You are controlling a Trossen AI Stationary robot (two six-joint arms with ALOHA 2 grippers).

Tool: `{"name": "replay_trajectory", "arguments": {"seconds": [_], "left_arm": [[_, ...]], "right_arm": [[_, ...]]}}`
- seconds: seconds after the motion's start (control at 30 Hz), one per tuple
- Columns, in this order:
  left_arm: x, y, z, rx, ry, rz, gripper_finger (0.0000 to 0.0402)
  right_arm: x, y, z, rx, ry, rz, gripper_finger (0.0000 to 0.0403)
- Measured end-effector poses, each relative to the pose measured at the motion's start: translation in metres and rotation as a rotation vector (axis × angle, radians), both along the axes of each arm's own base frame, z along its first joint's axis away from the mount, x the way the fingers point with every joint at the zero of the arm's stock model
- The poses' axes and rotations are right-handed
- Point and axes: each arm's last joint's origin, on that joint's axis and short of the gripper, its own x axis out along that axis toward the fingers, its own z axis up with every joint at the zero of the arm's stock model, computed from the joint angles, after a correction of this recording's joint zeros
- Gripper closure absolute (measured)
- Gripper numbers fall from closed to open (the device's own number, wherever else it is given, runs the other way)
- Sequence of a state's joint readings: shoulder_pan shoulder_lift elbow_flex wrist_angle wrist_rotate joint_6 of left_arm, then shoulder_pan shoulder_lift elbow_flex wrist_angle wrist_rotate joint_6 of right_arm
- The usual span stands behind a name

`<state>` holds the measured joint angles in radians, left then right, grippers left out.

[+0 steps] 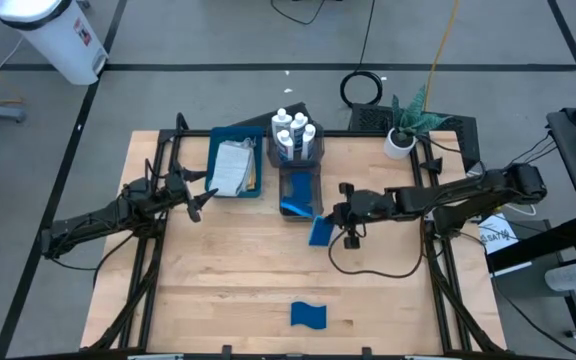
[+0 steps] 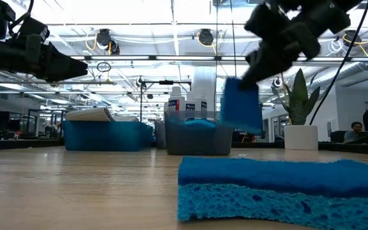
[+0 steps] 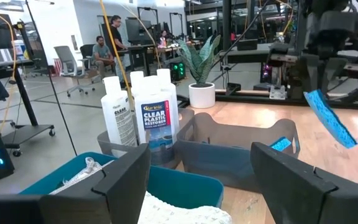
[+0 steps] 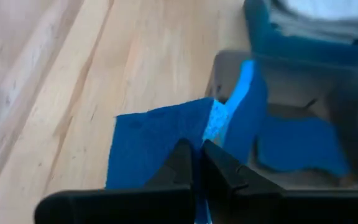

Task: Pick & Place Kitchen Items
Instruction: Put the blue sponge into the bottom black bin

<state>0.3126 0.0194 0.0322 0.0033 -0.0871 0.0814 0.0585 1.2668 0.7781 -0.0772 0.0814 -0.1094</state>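
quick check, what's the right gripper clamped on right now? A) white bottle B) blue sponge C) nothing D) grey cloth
B: the right gripper is pinched shut on a blue sponge, holding it in the air near the grey bin, as the low view shows too.

We cannot read the labels on the white bottles (image 1: 293,132) from above — too small. The near sponge (image 2: 283,188) runs off the low view's right edge. In the right wrist view the grey bin (image 4: 303,118) is blurred, its far wall cut off.
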Motion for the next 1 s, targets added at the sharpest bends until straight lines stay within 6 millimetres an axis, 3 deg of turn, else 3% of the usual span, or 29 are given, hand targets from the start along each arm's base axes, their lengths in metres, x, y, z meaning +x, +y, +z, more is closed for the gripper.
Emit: {"name": "replay_trajectory", "arguments": {"seconds": [0.67, 1.0], "left_arm": [[0.0, 0.0, 0.0, 0.0, 0.0, 0.0, 0.0119], [0.0, 0.0, 0.0, 0.0, 0.0, 0.0, 0.0119]], "right_arm": [[0.008, -0.025, 0.022, -0.114, -0.158, -0.02, 0.0403], [0.01, -0.02, 0.027, -0.092, -0.219, -0.016, 0.0403]]}}
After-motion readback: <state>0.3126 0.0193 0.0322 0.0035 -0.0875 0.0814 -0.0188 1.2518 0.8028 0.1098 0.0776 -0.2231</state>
